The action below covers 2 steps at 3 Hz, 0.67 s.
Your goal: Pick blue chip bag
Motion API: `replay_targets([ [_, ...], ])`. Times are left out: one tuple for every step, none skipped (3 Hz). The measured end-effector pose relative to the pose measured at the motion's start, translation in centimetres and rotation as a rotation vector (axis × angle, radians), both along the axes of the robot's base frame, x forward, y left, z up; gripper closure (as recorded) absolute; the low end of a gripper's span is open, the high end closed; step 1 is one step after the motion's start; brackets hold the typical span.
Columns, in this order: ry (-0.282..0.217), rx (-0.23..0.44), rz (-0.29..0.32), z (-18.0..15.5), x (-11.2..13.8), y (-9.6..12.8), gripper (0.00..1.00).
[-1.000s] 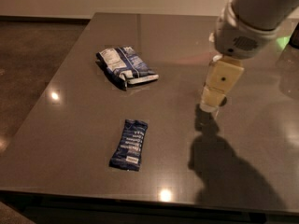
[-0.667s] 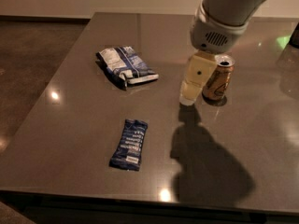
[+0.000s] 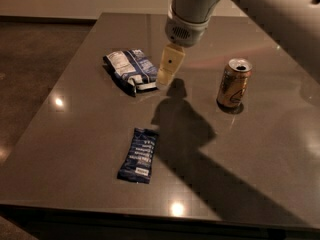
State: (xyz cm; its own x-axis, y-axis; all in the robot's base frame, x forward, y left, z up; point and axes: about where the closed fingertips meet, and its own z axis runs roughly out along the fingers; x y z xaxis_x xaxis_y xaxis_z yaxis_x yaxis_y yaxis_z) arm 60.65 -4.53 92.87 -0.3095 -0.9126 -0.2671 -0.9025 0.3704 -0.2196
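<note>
Blue chip bag lies crinkly on desk, upper left of middle. Hand hangs just right of bag, pointing down near bag's white edge, likely lining up for grab from above. Can't tell if hand open or closed. Flat blue wrapper lower middle, well apart: wrong thing. Can stands at right, out of way.

The table bears the blue chip bag, a wrapper, a can; the gripper hangs over it.
</note>
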Motion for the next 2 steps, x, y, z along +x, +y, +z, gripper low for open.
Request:
replay_targets([
  [0.004,0.008,-0.025,-0.9,2.1,1.0,0.00],
  [0.023,0.024,-0.045,-2.6,4.1,2.4,0.00],
])
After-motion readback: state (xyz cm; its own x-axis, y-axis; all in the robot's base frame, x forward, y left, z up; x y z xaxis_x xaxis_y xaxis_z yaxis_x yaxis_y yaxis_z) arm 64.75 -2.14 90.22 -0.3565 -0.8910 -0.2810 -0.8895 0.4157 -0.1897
